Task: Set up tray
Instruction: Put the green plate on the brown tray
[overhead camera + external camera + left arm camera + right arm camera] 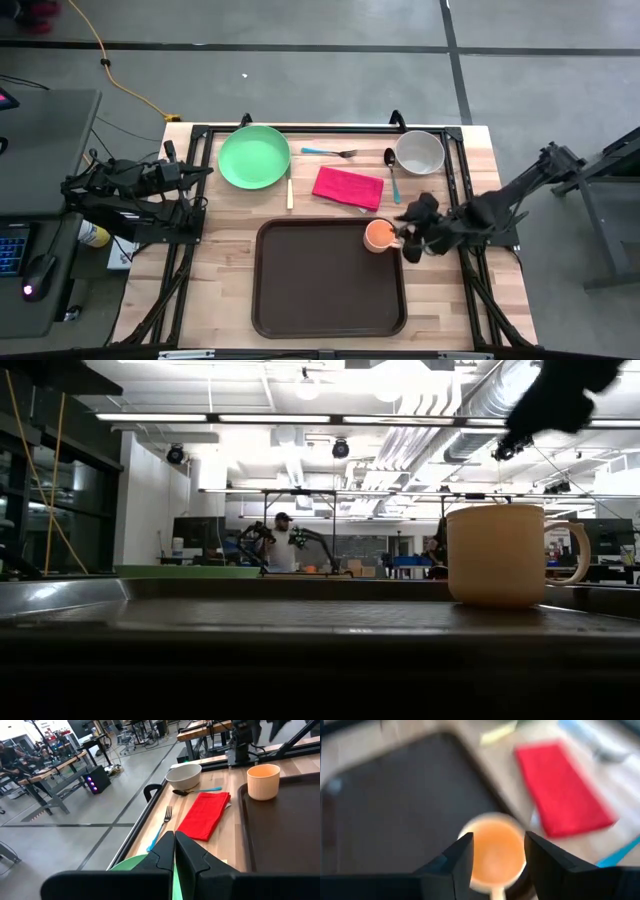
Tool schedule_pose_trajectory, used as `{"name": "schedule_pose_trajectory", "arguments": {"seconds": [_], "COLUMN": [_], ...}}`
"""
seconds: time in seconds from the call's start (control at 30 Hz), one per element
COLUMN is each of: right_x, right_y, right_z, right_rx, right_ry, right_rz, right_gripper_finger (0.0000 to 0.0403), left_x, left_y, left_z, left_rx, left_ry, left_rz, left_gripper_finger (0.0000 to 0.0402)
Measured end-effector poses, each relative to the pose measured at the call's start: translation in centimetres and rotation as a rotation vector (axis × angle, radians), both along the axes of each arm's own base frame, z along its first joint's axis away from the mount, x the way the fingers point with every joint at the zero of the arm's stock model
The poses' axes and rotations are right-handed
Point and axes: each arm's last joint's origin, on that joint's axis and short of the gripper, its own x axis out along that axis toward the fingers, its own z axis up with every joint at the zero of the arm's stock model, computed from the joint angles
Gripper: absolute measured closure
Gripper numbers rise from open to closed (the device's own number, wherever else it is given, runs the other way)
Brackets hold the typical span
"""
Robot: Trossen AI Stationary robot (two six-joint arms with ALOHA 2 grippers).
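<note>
Currently, the large dark brown rectangular plastic tray [325,295] with its raised rim is seen lying on the pale wooden worktop [225,235], toward the near edge and roughly centred between the two arms. A small orange plastic mug [379,236] stands upright inside the tray's far right corner, its handle turned toward the right arm.

The right hand [494,852] is held well above the mug with its fingers slightly open; no contact with the mug can be made out, so the mug is judged to have been set down and released. The left hand [174,851] is kept at the worktop's left side beside the round green plastic plate [254,157], its fingers pressed together and nothing held between them.

Beyond the tray, a folded red cloth napkin [348,187], a fork with a blue handle [328,152], a spoon with a blue handle [392,173], a white ceramic bowl [419,152] and a table knife with a pale handle are left lying on the worktop.

For the withdrawal to be done well, the fingers should be kept above the rim while they are swung away, so that the handle is not caught and the mug is neither tipped nor dragged off its corner.
</note>
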Motion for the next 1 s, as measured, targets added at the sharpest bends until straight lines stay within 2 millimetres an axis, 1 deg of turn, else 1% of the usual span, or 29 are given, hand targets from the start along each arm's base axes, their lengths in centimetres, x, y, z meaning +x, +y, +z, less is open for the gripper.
{"name": "schedule_pose_trajectory", "arguments": {"seconds": [0.13,0.27,0.43,0.57,0.67,0.73,0.87,0.93,1.0], "right_x": [0.2,0.6,0.9,0.9,0.9,1.0,1.0,1.0,1.0], "right_y": [-1.4,-2.5,-3.5,-3.8,-3.7,-3.7,-3.6,-3.5,-3.4], "right_z": [3.2,6.0,8.2,8.8,8.7,8.7,8.7,8.7,8.7], "right_rx": [-0.071,-0.131,-0.168,-0.165,-0.156,-0.144,-0.113,-0.097,-0.08], "right_ry": [-0.104,-0.154,-0.181,-0.185,-0.181,-0.179,-0.187,-0.185,-0.182], "right_rz": [-0.063,-0.076,-0.069,-0.048,-0.037,-0.021,-0.014,0.008,0.028], "right_gripper_finger": [0.0241,0.0232,0.0228,0.0227,0.0223,0.0219,0.021,0.0205,0.02], "left_x": [0.3,1.0,2.5,4.1,5.5,6.4,8.1,8.8,9.5], "left_y": [0.1,0.1,-0.1,-0.5,-0.7,-0.9,-1.2,-1.0,-0.5], "left_z": [0.0,0.0,-0.2,-0.9,-1.3,-1.7,-2.4,-2.6,-2.5], "left_rx": [-0.029,-0.038,-0.023,0.042,0.067,0.076,0.064,0.034,-0.023], "left_ry": [-0.01,0.015,0.102,0.266,0.361,0.414,0.496,0.532,0.575], "left_rz": [0.083,0.139,0.141,0.087,0.066,0.063,0.08,0.112,0.145], "left_gripper_finger": [0.0357,0.0357,0.0357,0.0357,0.0343,0.0324,0.0267,0.0237,0.0209]}}
